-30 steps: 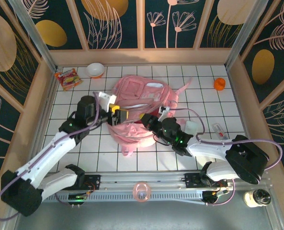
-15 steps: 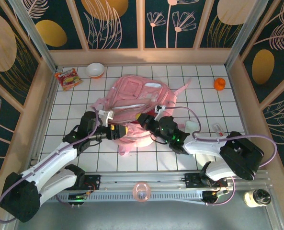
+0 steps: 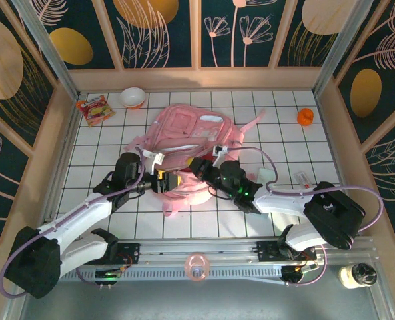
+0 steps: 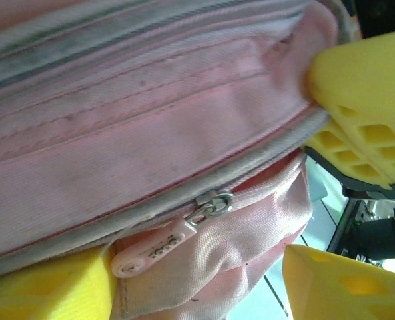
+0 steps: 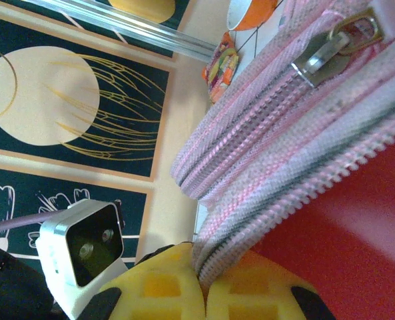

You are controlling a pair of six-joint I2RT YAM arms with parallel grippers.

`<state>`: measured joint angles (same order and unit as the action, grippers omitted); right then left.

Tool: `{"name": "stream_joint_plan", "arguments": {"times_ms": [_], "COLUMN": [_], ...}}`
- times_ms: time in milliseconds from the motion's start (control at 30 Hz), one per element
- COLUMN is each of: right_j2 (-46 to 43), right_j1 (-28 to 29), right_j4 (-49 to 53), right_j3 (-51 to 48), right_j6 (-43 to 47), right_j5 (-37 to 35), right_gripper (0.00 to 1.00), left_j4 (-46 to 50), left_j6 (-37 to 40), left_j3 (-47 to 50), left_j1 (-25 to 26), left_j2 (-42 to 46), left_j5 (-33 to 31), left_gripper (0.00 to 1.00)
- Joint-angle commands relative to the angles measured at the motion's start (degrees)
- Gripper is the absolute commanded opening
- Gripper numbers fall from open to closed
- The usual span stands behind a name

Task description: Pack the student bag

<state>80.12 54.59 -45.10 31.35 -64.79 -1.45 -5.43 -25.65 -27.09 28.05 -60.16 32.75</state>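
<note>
While both arms reach forward low over the tiled table [image 3: 287, 143], elbows bent outward, they meet at the near edge of the one pink bag [image 3: 190, 127], which lies flat mid-table. The left gripper [image 3: 165, 181] has its fingers [image 4: 364, 100] apart on either side of the zipped seam, beside a zip pull [image 4: 154, 248]; whether they pinch it I cannot tell. The right gripper [image 5: 204, 283] is clamped on the bag's zip edge. Behind the bag lie one bowl [image 3: 132, 97], one snack packet [image 3: 94, 109] and one small orange thing [image 3: 306, 117].
</note>
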Motion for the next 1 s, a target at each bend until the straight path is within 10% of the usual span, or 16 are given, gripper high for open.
{"name": "stream_joint_plan", "arguments": {"times_ms": [0,967], "right_j2": [-0.42,-0.83], "right_j1": [1.05,1.07], "right_j4": [-4.95,-4.92], "right_j3": [3.45,2.49], "right_j6": [1.86,1.87], "right_j5": [3.46,3.04], "right_gripper": [0.0,0.0], "left_j4": [-4.59,-6.47], "left_j6": [2.87,5.69], "left_j3": [0.43,3.45], "left_j1": [0.07,0.07], "left_j2": [1.02,5.89], "left_j5": [5.01,4.6], "left_gripper": [0.59,0.23]}}
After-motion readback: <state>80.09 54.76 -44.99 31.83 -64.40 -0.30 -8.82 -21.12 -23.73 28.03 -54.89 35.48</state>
